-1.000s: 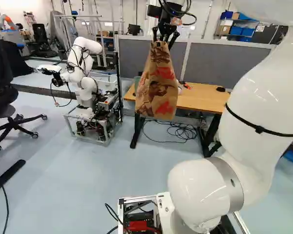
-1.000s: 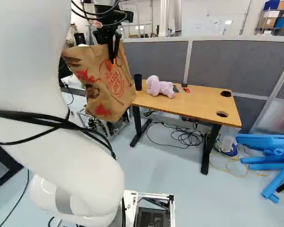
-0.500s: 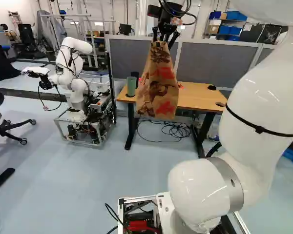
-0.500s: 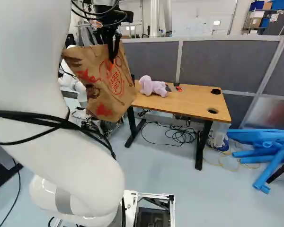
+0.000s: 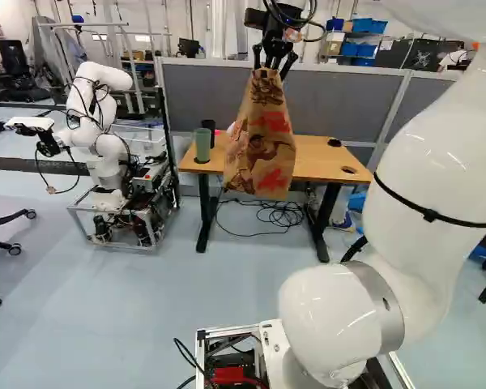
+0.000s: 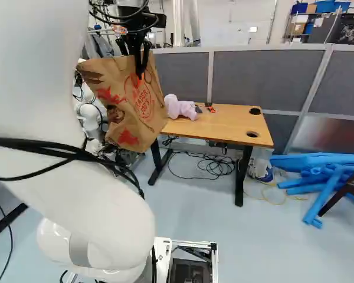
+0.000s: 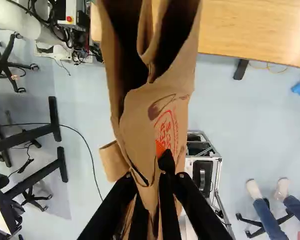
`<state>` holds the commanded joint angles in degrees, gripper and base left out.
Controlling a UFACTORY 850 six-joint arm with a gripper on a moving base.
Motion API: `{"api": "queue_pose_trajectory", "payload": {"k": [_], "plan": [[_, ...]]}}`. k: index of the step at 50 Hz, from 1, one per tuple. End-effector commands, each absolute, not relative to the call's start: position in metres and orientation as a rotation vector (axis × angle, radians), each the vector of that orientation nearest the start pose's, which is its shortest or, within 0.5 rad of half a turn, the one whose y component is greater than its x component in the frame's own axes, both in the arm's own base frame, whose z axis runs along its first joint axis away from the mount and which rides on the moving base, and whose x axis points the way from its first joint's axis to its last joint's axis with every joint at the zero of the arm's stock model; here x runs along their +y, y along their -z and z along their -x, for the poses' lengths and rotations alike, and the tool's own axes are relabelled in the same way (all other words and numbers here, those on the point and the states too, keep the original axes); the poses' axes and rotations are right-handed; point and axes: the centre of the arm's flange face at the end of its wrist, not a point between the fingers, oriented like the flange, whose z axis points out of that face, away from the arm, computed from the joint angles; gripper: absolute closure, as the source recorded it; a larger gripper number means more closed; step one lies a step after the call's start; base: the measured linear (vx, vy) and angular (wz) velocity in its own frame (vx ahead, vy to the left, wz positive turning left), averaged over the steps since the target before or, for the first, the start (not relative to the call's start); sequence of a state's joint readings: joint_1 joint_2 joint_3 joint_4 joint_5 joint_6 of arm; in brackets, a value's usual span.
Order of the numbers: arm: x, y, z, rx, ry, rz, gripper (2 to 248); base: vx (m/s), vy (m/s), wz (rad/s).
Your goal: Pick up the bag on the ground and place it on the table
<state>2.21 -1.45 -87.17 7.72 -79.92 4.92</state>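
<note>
White arm (image 5: 437, 178) up front, wooden tabletop (image 6: 224, 121) ahead, and the brown paper bag (image 5: 261, 154) is hanging in mid-air!
Grey partitions (image 6: 265, 76) run along behind, and there's another robot (image 5: 105, 154) at the left of the left base view. The bag hangs upright on the near side of the tabletop, and look at that end effector (image 5: 273, 66): clamped on the bag's upper edge, paper pinched between both fingers. Over on the tabletop, a pink plush toy (image 6: 180, 108) lies toward the left end in the right base view; the left base view picks out a green cup (image 5: 202, 146) with a black cup (image 5: 209, 128) just beside it.
</note>
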Motion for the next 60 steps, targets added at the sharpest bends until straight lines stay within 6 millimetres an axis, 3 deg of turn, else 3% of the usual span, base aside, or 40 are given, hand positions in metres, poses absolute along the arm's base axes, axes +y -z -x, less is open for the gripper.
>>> {"api": "queue_pose_trajectory", "payload": {"k": [60], "plan": [[0.0294,-0.7829,-0.4543,0.096,0.139,2.997,229,0.004,-0.071,-0.207]]}}
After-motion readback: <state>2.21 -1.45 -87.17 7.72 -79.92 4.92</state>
